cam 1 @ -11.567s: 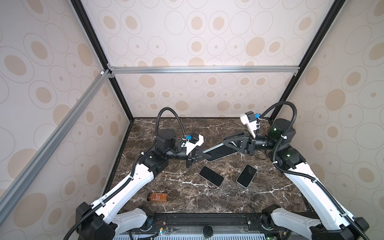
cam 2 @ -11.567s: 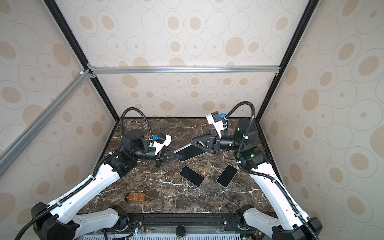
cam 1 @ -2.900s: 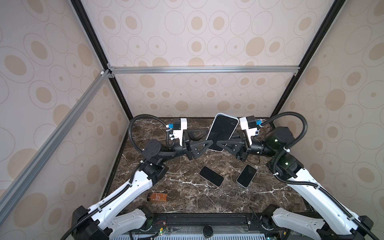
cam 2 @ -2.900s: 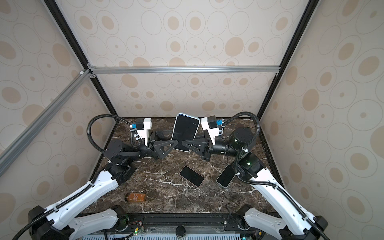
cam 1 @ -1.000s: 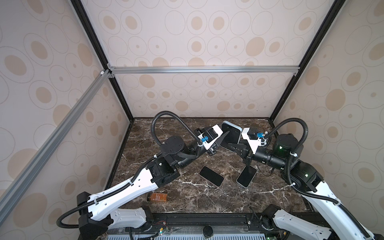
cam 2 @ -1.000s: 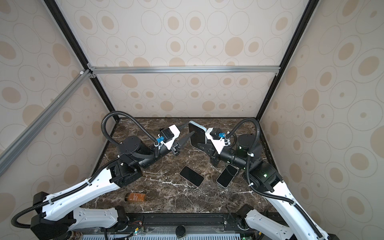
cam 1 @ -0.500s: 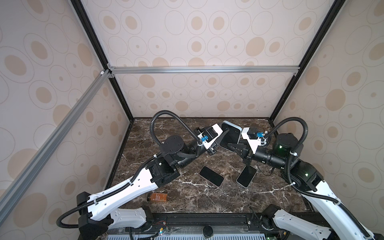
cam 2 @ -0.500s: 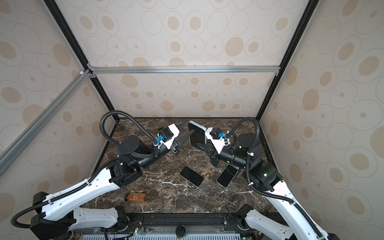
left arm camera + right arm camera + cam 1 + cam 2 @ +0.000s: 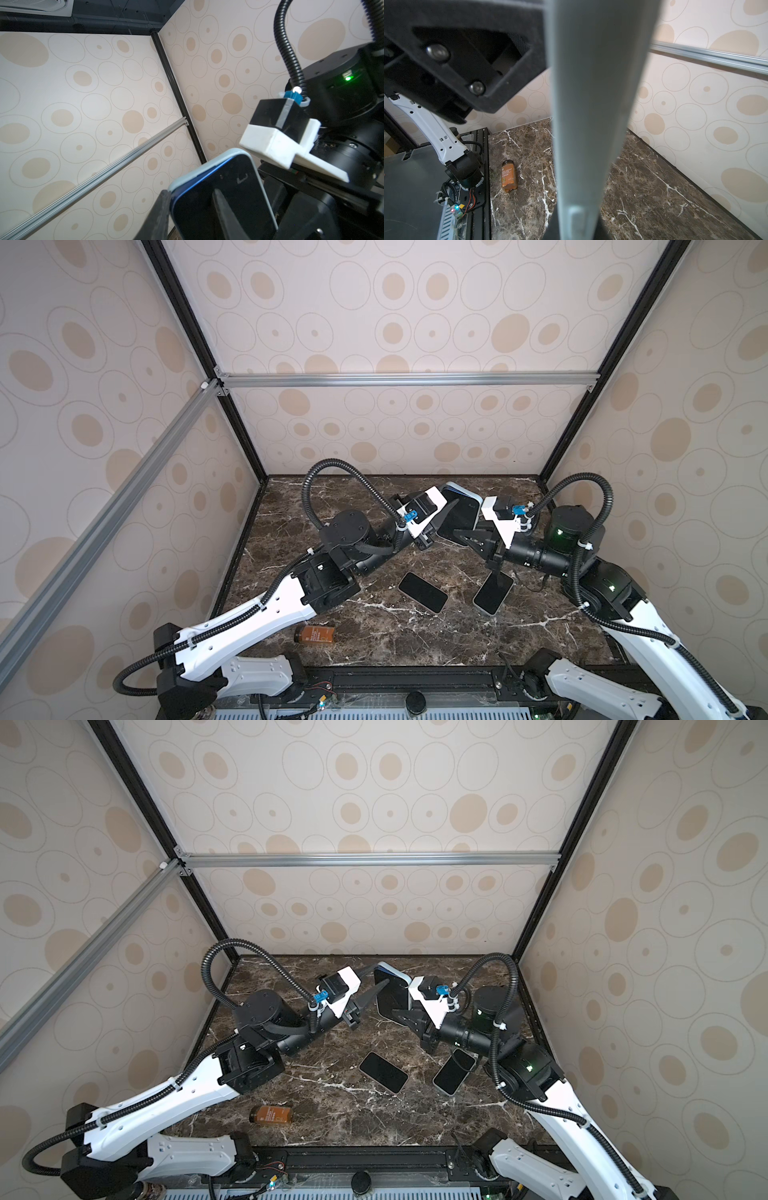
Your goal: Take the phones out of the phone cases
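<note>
Since the earlier frames, the left arm (image 9: 266, 610) and right arm (image 9: 611, 585) have been turning the phone (image 9: 459, 516) high between them. It is now hanging tilted toward the back right of the bench (image 9: 374, 635), clear of the surface. It is still sitting in the case (image 9: 591, 104): in the left wrist view its blue edge is showing just inside the pale rim.

State of the left claw (image 9: 189, 192): part open around the cased phone at one corner, with one finger (image 9: 220, 209) lying on the screen and the other against the case. State of the right claw (image 9: 398, 1017): closed tight, gripping the case at the opposite end.

Hazards, as judged from here:
- The finger on the glass is bearing on a slick face. Under pull it could be sliding off, dropping the phone to the bench.
- The case is looking soft, so the right claw's small bite could be peeling loose as the lip stretches.
- The claws are working almost touching, and a twist could be knocking them together.

Count: two arms, two claws, one cased phone, two bare phones lying flat (middle phone (image 9: 422, 592), right phone (image 9: 493, 592)), and one bottle (image 9: 314, 635) lying on its side.
</note>
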